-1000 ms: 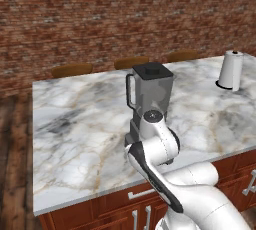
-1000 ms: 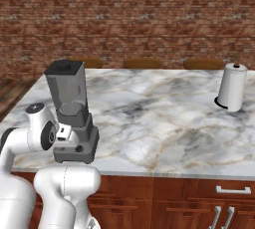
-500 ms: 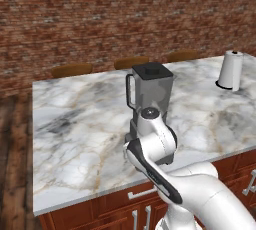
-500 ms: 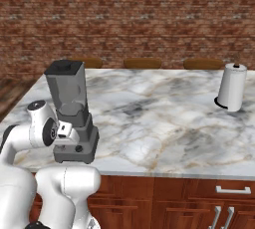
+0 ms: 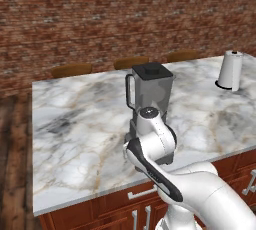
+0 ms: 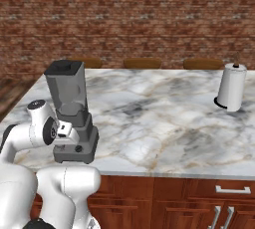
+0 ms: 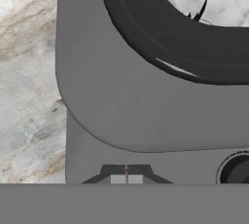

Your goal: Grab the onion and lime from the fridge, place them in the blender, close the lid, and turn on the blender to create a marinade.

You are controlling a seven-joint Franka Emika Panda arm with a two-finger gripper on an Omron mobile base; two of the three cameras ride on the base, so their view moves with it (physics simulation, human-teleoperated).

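Blender (image 5: 150, 99) stood near the front edge of your marble worktop (image 5: 75, 129), jar upright on its dark grey base, lid (image 5: 151, 70) sitting flat on top of the jar. Your arm was bent low right in front of the base, hand against its front face in the right base view. Jaws were fully shut with nothing between them (the tips themselves were hidden, so you couldn't see whether they touched the base). From the hand camera you looked down on the base's grey top and its dark ring, with a round knob (image 7: 238, 169) at the lower right. Paper-towel roll (image 6: 231, 87) stood well apart, at the worktop's far right.
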